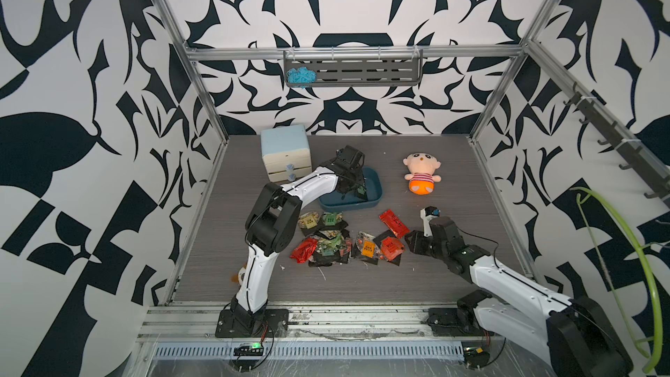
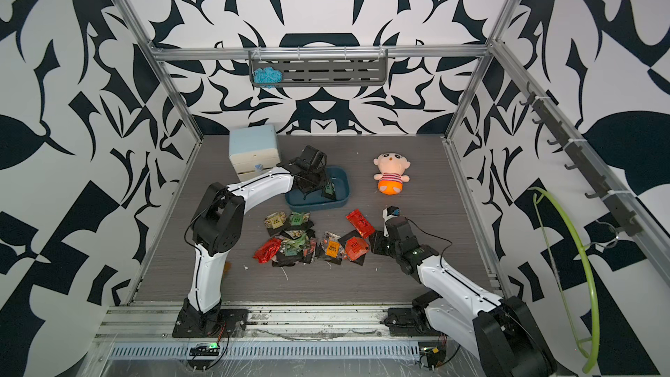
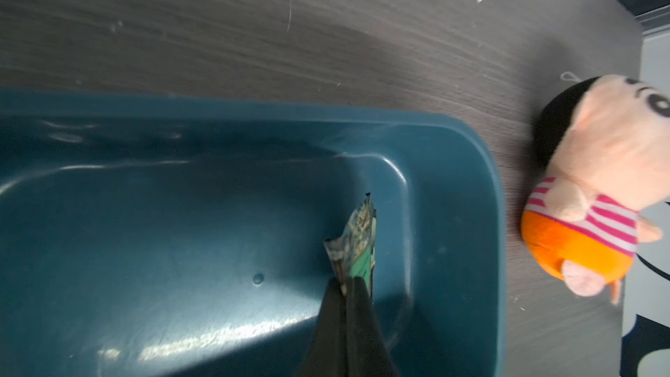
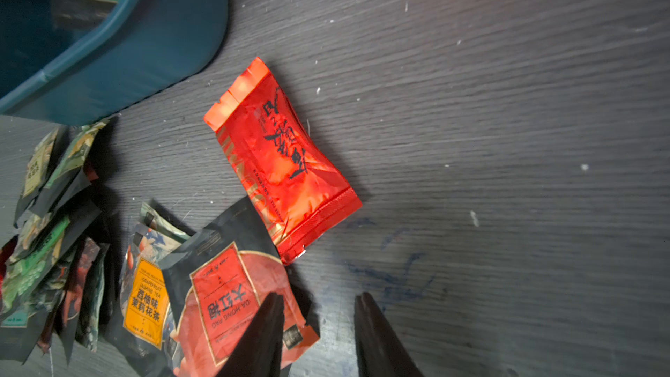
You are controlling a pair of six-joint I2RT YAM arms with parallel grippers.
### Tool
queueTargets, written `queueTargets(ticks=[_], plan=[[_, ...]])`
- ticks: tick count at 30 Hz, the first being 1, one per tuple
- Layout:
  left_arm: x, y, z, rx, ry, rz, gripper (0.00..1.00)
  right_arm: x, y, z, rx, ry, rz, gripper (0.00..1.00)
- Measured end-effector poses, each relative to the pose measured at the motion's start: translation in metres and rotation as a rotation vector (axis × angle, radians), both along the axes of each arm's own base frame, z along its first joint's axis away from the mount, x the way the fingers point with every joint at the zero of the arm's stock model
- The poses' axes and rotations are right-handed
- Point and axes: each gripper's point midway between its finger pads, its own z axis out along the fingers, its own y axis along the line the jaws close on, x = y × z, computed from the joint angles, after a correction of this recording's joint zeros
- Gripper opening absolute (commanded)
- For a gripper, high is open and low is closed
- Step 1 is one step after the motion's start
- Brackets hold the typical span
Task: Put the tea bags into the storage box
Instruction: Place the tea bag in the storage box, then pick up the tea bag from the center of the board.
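Foil sachets, the loose tea bags [image 1: 326,244], lie heaped on the grey table [image 1: 362,284] nearest the arm bases, short of the storage box [image 1: 362,205]. At the heap's right end the right gripper [image 4: 319,299] hovers, jaws partly apart with nothing between them, one finger over a red-labelled sachet [image 4: 224,291]. Just ahead lies a shiny red sachet [image 4: 282,161], long axis slanting toward the box's corner, nearer this arm than the other. Farther back, the left gripper [image 3: 348,286] pinches a green-labelled tea bag [image 3: 357,244] by one edge, dangling over the box's floor at the end toward the plush doll [image 1: 422,174] — letting go looks like the next move, and nothing blocks the drop. A drawer cabinet [image 1: 286,155] stands just beside the box's other end.
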Motion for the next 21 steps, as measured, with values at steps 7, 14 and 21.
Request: queueTargets(ticks=[7,14,21], plan=[[-0.004,0.005,0.005,0.001,-0.001,-0.011,0.5,0.002,0.003,0.003,0.005,-0.009,0.016,0.37],[-0.039,0.036,0.061,-0.023,-0.072,-0.012,0.63,0.002,0.005,0.004,0.012,-0.013,0.026,0.37],[-0.108,0.055,0.112,-0.131,-0.122,-0.082,0.64,0.002,0.007,0.005,0.022,-0.013,0.038,0.37]])
